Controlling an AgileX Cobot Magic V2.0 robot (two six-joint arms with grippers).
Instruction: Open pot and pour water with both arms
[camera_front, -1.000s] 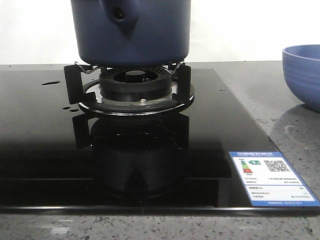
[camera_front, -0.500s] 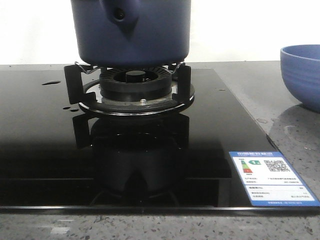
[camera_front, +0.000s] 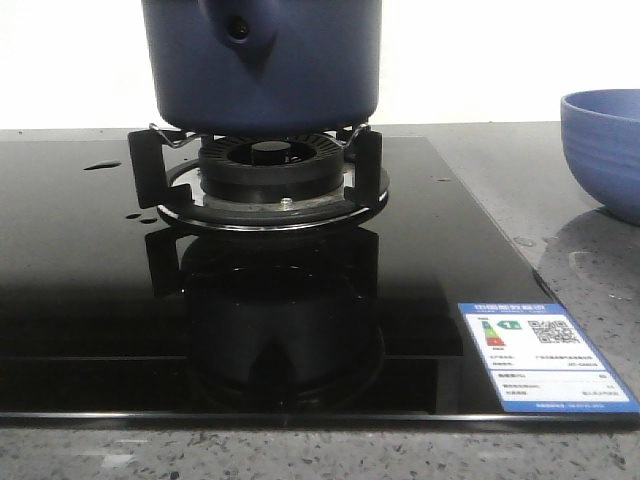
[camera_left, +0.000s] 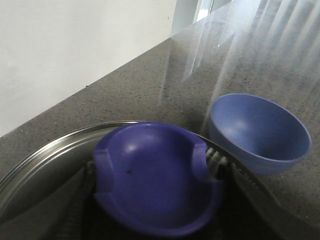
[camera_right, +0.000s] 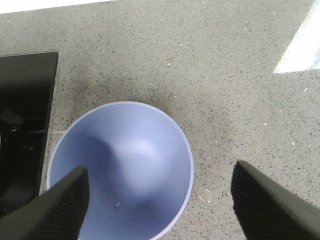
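The pot sits on the burner, apart from the wide-open, empty right gripper above the bowl; left gripper's opening can't be told.

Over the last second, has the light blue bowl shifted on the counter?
Yes. In the front view the light blue bowl sits slightly further left than a second ago, nearer the cooktop; more of its rim now shows inside the frame's right edge.
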